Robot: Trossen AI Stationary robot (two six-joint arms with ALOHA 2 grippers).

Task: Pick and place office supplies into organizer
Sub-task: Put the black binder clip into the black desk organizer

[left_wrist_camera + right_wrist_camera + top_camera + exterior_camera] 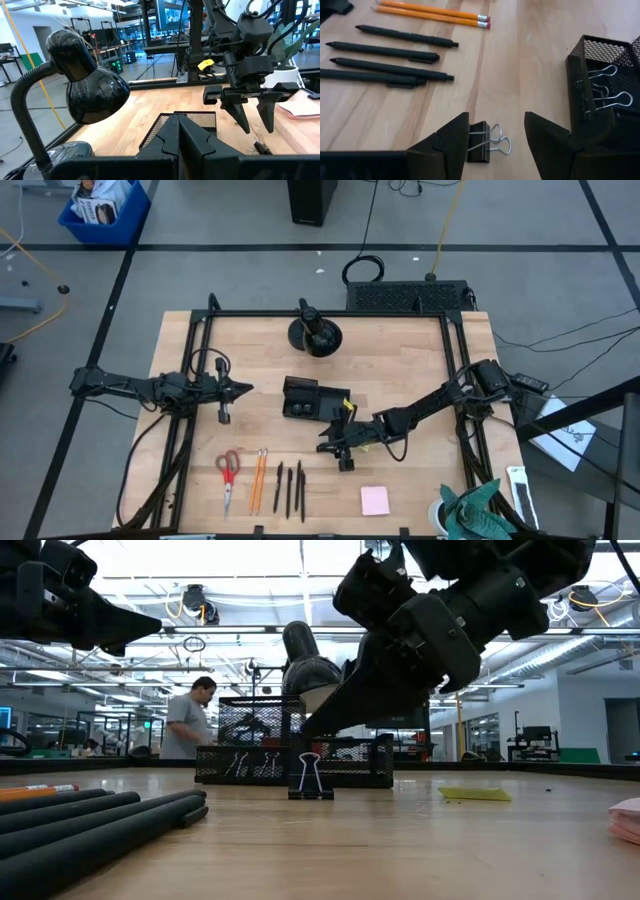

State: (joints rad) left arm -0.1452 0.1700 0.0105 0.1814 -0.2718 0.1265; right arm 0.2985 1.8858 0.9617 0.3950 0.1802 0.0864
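Wood table [420,380]: right end effector [496,134] open, empty, straddling binder clip [487,143], handles toward organizer [615,95].

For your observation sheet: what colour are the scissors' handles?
Red scissors handles, clearest in the high view.

The robot has two thin dark arms made of black tubes and chunky black joints. Black cables loop along each arm. The right arm's black two-finger gripper [252,116] has a boxy body with a flat crossbar, and two long pointed fingers [239,111] shaped like wedges. The left arm's black two-finger gripper [243,389] ends in a narrow point. Both look matte, like hard plastic.
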